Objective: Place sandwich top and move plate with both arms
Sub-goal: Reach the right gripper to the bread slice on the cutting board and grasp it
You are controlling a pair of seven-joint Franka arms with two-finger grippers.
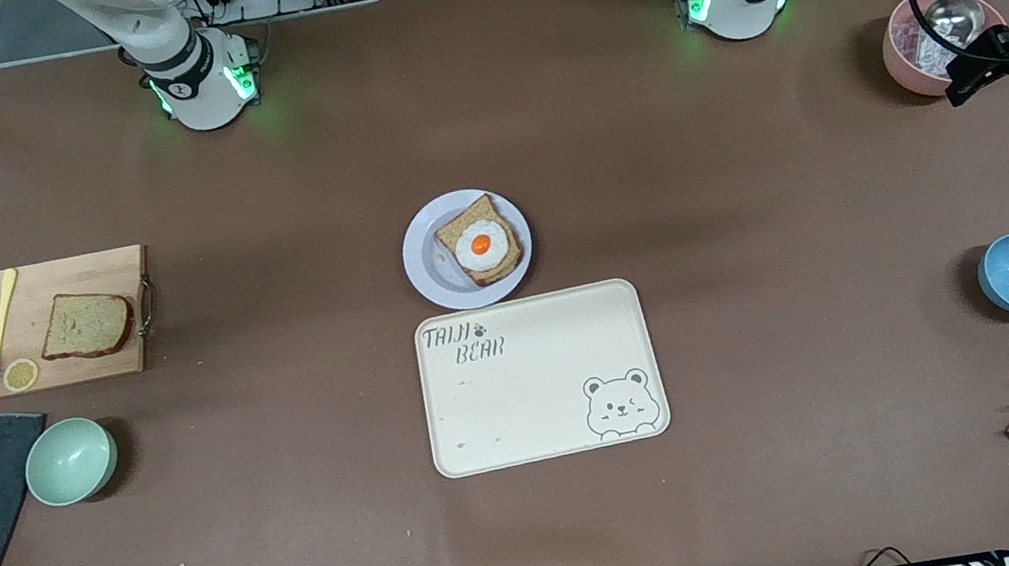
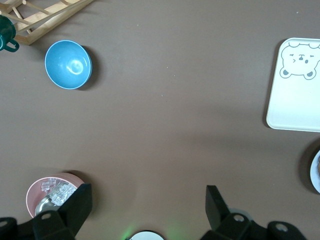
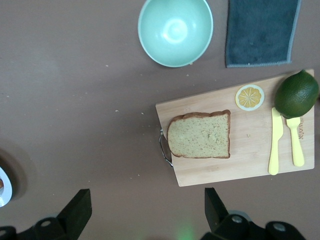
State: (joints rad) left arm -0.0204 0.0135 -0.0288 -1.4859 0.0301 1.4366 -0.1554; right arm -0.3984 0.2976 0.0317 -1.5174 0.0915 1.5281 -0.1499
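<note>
Left end effector (image 2: 145, 212) open over pink bowl (image 1: 919, 55) | right end effector (image 3: 145, 212) open beside cutting board (image 1: 62, 368) | sandwich top (image 1: 87, 325) on board | plate (image 1: 433, 279) at tray's (image 1: 533, 400) 12 o'clock

text: "TAIJI BEAR" | on: cream tray (image 1: 542, 388) | with: bear drawing (image 1: 622, 403)

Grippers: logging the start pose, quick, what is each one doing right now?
Left gripper: open, holding nothing, up beside the pink bowl.
Right gripper: open, holding nothing, by the cutting board.
</note>
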